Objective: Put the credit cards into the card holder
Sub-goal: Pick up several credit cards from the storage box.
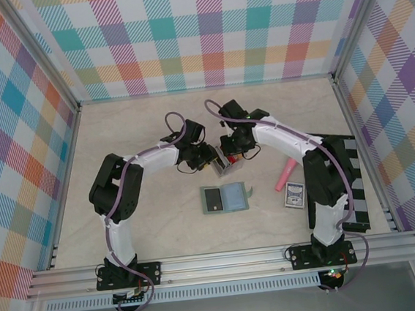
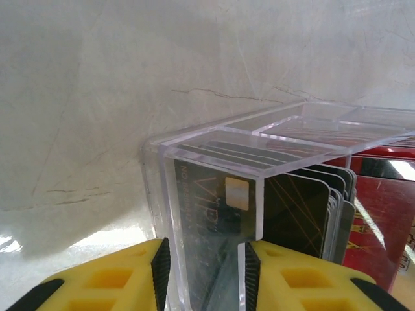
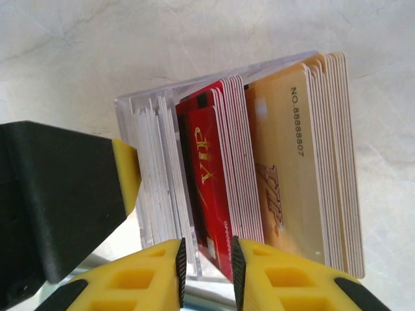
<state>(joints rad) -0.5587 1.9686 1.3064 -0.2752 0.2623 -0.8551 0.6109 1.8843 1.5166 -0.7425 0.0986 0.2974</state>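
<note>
- Top view: I found the credit cards [image 1: 226, 166] standing on edge in a clear rack [image 1: 222, 170] at table [image 1: 139, 133] centre. The left gripper [image 1: 209, 158] and right gripper [image 1: 230, 154] met over it.
- The card holder [image 1: 225, 198] lay open at 6 o'clock of the rack, one black card [image 1: 213, 199] on its left half.
- A pink stick [image 1: 286, 174] and a blue box [image 1: 294, 195] lay at 3 o'clock of the holder, clear of the path.
- Left wrist: the jaws pinched the rack's end wall, bracing it.
- Right wrist: the fingers [image 3: 272, 278] flanked the red cards [image 3: 214, 181] closely; I could not tell whether they were clamped.
- Judgement: the cards were light, stiff, slick and tightly packed, best pinched by the top edge. The dividers and neighbouring cards obstructed.
</note>
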